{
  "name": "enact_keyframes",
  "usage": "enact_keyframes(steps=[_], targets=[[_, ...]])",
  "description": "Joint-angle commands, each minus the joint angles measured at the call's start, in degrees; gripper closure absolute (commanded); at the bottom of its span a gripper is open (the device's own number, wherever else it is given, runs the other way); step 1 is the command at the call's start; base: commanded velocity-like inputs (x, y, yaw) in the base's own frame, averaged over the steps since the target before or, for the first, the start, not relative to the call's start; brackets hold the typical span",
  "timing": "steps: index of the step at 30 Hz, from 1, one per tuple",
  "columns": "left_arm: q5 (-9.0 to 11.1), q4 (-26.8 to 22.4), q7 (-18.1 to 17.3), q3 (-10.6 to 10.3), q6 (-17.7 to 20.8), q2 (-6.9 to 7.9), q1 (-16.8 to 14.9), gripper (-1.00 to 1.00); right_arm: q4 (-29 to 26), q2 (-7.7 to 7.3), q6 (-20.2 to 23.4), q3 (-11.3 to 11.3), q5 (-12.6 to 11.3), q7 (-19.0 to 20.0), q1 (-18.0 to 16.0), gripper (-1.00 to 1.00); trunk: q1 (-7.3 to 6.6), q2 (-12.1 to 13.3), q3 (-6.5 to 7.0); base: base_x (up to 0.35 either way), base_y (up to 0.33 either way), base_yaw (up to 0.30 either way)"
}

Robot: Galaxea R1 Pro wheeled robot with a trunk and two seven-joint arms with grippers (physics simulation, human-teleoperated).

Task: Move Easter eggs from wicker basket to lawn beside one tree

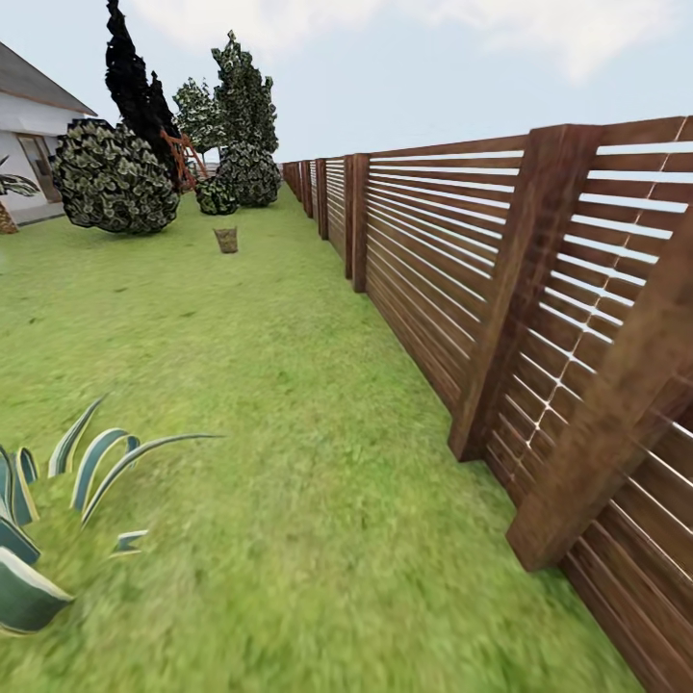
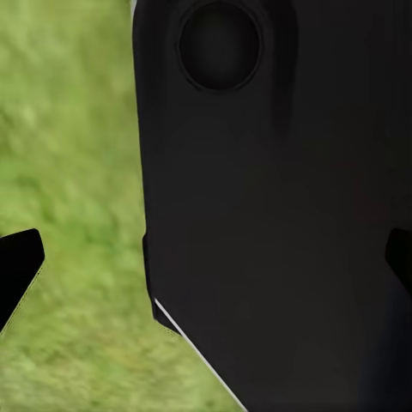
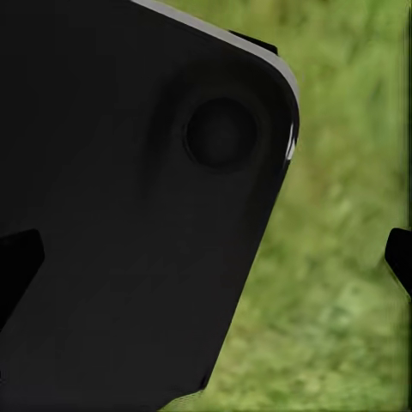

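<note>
Wicker basket (image 1: pixel 226 240) stands far off on lawn (image 1: pixel 289 462), in front of bushes. Both hands appear spread, empty; fingertips (image 2: pixel 19 262) barely visible.

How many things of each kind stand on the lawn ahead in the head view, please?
Wicker basket: 1
Round leafy bushes: 3
Striped spiky plant: 1
Total: 5
Eggs: too far away to tell whether any lie in the basket.
</note>
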Motion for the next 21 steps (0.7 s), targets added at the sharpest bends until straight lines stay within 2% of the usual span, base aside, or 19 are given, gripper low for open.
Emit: enact_keyframes(steps=[1, 21], targets=[[0.0, 0.0, 0.0, 0.0, 0.0, 0.01, 0.0, -1.00, 0.0, 0.01, -0.2, 0.2, 0.1, 0.0, 0.0, -1.00, 0.03, 0.0, -0.04, 0.325, 0.000, 0.000], [0.0, 0.0, 0.0, 0.0, 0.0, -0.02, 0.0, -1.00, 0.0, 0.05, -0.2, 0.0, -0.1, -0.1, 0.0, -1.00, 0.03, 0.0, -0.04, 0.325, 0.000, 0.000]])
